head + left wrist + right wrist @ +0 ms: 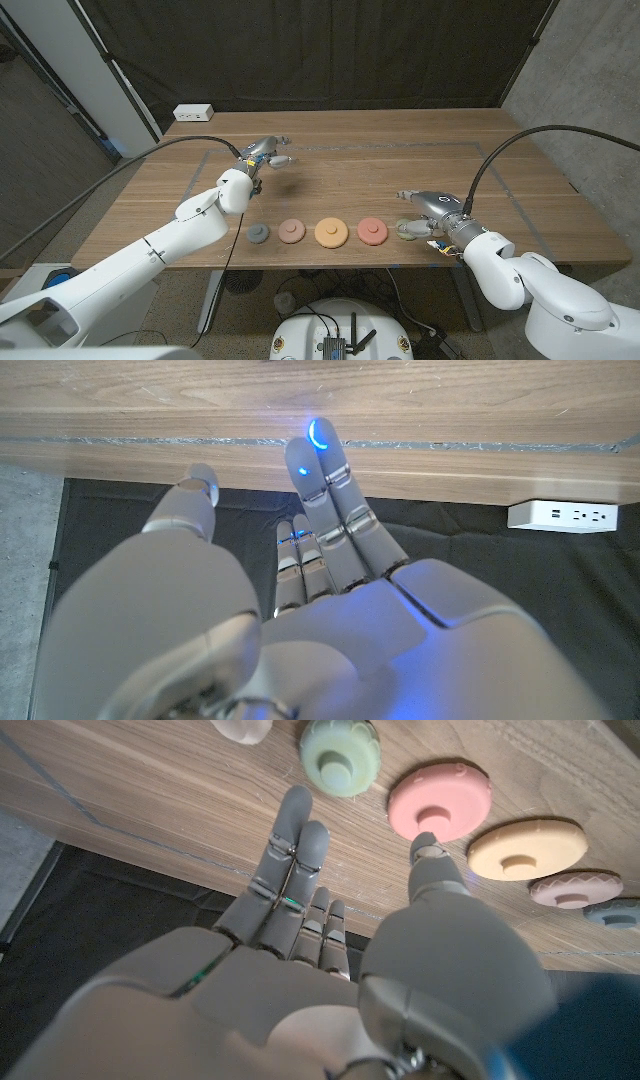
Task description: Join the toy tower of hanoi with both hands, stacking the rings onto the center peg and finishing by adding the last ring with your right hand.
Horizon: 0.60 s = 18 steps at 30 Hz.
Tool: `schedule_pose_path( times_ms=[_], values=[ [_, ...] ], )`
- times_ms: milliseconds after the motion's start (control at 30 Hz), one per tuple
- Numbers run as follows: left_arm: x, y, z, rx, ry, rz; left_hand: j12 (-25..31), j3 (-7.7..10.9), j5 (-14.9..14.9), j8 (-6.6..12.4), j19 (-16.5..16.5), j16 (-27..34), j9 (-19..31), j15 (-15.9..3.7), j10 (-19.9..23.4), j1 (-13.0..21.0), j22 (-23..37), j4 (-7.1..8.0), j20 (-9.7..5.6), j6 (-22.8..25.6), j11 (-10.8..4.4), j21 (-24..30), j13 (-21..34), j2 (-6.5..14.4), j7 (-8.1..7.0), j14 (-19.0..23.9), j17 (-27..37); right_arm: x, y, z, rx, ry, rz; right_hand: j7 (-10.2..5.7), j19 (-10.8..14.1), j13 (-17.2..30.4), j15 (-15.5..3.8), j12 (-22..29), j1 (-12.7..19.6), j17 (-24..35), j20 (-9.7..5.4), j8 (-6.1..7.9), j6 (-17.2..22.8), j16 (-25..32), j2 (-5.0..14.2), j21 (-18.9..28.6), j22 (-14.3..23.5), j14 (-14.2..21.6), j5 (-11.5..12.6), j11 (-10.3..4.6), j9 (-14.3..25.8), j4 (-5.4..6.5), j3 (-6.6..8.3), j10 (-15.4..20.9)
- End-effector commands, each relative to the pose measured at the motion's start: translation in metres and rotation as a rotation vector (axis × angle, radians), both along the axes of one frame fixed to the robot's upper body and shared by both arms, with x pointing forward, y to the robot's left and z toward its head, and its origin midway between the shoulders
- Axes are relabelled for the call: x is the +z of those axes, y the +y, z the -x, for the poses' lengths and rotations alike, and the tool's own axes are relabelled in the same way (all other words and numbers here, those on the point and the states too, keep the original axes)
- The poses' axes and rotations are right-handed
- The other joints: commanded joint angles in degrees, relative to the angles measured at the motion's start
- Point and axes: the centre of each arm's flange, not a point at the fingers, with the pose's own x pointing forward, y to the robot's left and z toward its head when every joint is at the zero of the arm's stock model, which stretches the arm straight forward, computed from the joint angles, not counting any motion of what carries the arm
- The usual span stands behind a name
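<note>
Six rings sit in a row along the table's (400, 165) near edge: grey ring (258, 234), mauve ring (291, 231), orange ring (330, 233), pink ring (371, 231), green ring (409, 229), pale ring. Over the green one hovers the right hand (430, 205), fingers spread, empty. Well beyond the row, the left hand (266, 154) hangs open above bare wood.

Left wrist: fingers (330, 480) straight, a white power strip (562, 515) past them.

Right wrist: fingertips (295, 830) just short of the green ring (340, 755), thumb by the pink (440, 800).
</note>
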Motion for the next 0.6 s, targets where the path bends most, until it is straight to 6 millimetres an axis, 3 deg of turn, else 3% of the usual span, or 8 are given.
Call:
schedule_pose_path(
  times_ms=[33, 267, 600],
  values=[
    [-0.014, 0.001, -0.001, -0.048, 0.019, 0.006, -0.08, -0.30, 0.38, 0.27, -0.22, 0.35, 0.09, -5.53, 0.56, 0.78, -0.08, 0.02, -2.95, 0.57, 0.08, 0.52, 0.22, 0.13, 0.13, 0.38, 0.03, -0.001, 0.029, 0.006, 0.022, -0.006, 0.068, 0.00, -0.45, 0.24, -8.07, -0.08, -0.02, -0.09, -5.25, -0.29, -0.26, 0.45, 0.07, 0.47, 0.03, -0.16, -0.09, -0.03, 0.15, -0.04, -0.40, -0.35],
    [-0.013, 0.010, -0.003, -0.060, 0.019, -0.017, -0.12, -0.43, 0.40, 0.27, -0.31, 0.53, 0.10, -5.53, 0.62, 0.85, -0.15, 0.04, -2.89, 0.65, 0.00, 0.74, 0.30, 0.20, 0.13, 0.29, -0.11, -0.003, 0.044, 0.003, 0.019, 0.009, 0.095, 0.35, -0.85, 0.23, -8.05, -0.27, -0.04, -0.40, -5.14, -0.57, -1.27, 0.58, -0.06, 0.80, -0.30, -0.59, -0.19, 0.07, 0.16, 0.02, -0.62, -1.12],
    [-0.009, 0.009, -0.004, -0.075, 0.001, -0.023, -0.02, -0.65, 0.42, 0.37, -0.28, 0.79, 0.12, -5.53, 1.14, 0.95, -0.27, 0.10, -2.89, 1.04, -0.14, 1.19, 0.44, 0.37, 0.19, 0.22, -0.45, -0.002, 0.048, 0.000, 0.004, 0.039, 0.117, 0.42, -1.29, 0.28, -8.03, -0.30, -0.13, -0.98, -4.98, -0.73, -2.23, 0.55, -0.14, 1.20, -0.72, -1.27, -0.31, 0.11, 0.15, 0.12, -0.86, -1.79]
  ],
)
